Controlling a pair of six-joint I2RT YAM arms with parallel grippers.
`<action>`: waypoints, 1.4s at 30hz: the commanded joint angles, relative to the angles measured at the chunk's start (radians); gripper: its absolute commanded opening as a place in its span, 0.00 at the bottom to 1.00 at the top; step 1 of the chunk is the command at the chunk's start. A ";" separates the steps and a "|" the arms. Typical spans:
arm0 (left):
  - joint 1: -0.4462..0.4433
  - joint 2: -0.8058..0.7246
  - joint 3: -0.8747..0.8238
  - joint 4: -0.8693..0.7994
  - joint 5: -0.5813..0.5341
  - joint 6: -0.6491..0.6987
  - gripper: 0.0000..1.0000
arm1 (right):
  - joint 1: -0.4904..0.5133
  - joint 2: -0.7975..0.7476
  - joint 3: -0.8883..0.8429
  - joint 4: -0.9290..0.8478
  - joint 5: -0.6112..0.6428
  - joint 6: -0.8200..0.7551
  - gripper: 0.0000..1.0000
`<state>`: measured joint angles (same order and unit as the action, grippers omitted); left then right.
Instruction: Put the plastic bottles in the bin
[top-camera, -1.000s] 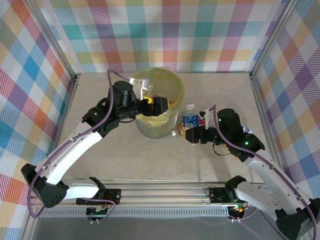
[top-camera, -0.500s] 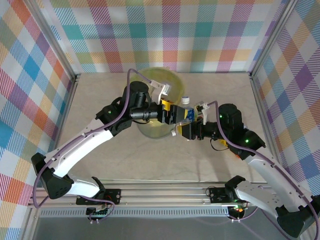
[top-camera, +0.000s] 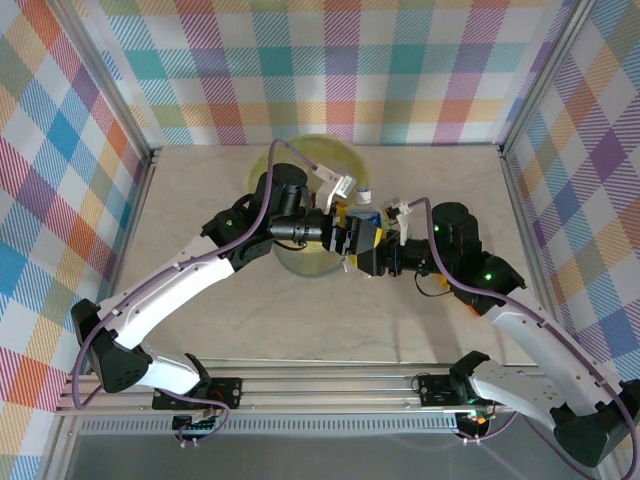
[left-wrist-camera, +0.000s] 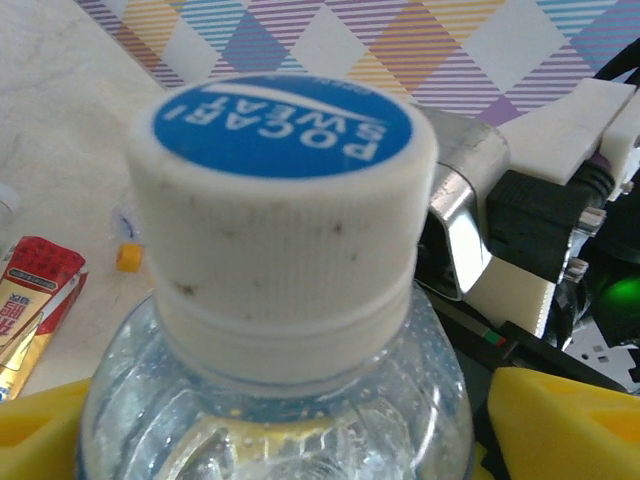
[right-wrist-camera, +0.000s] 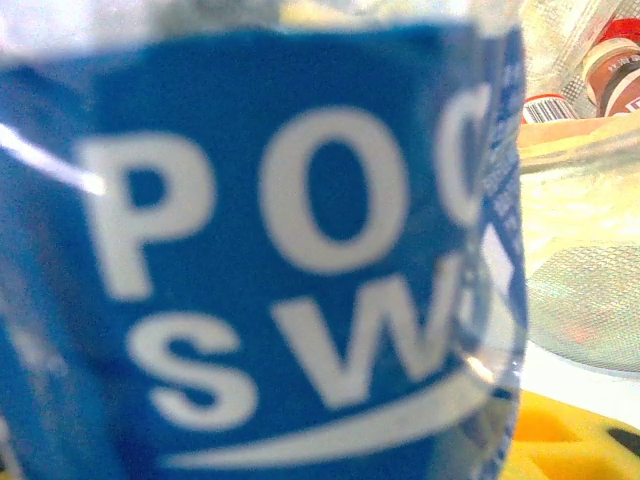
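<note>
Bottle (top-camera: 364, 212), clear, blue label, white cap with blue top, sits between the two grippers just beside the right side of the bin (top-camera: 306, 146), off the table (top-camera: 450, 180).

Right gripper (top-camera: 376, 258) is around the bottle's side. The right wrist view has the blue label pressed up close with a yellow pad (right-wrist-camera: 560, 440) at its edge. It looks clamped on the bottle, though the contact itself is too close and blurred to be sure.

Left gripper (top-camera: 352, 236) reaches across in front of the bin to the same bottle. The left wrist view shows the yellow fingers (left-wrist-camera: 560, 420) apart, one on each side of the bottle below the cap, with a gap on the right side. Jaws open, not gripping.

The bin bag (right-wrist-camera: 580, 200) is beside the bottle, with other bottles (right-wrist-camera: 610, 70) inside it.

On the table past the cap: a red carton (left-wrist-camera: 30, 290) and a small orange cap (left-wrist-camera: 128, 257), apart from each other.
</note>
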<state>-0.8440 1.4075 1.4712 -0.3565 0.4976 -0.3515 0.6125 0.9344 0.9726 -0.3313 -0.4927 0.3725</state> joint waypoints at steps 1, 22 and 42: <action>-0.011 0.001 0.021 0.033 0.033 0.001 0.82 | 0.010 0.000 0.043 0.058 -0.023 -0.026 0.46; -0.010 -0.048 0.013 0.042 -0.163 -0.004 0.46 | 0.013 -0.009 0.046 0.001 0.023 -0.030 1.00; 0.119 0.128 0.509 -0.344 -0.581 0.406 0.45 | 0.013 -0.158 0.078 -0.272 0.504 0.092 1.00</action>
<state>-0.7578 1.4845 1.9335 -0.6128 -0.0181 -0.0414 0.6216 0.7834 1.0191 -0.5102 -0.1715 0.4065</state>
